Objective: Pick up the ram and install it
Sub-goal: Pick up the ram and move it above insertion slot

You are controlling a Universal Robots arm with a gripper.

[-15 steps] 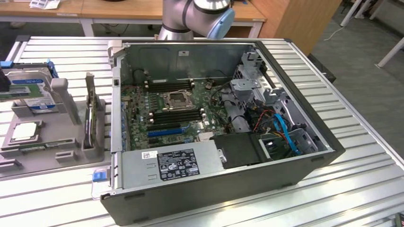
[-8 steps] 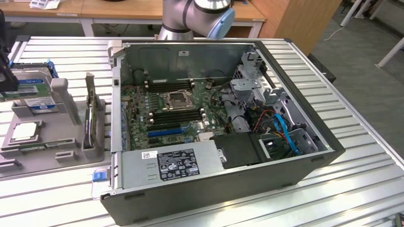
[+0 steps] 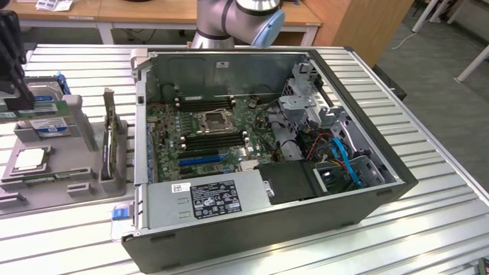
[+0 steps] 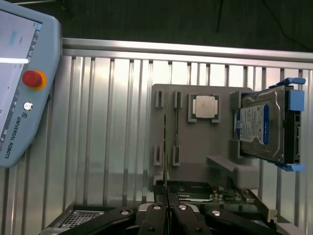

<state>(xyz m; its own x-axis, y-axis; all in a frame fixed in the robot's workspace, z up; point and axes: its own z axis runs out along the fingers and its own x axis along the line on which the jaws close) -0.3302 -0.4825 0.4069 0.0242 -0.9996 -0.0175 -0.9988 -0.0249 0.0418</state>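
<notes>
The closed gripper, holding one ram stick, hangs above the other ram in its tray.

Thin green ram in gray tray

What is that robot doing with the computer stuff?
A Universal Robots arm is at work beside an open computer case. Its gripper is shut, above a gray parts tray. It holds one ram stick, and another stands on edge in that tray, with a processor chip and a hard drive beside it.
</notes>
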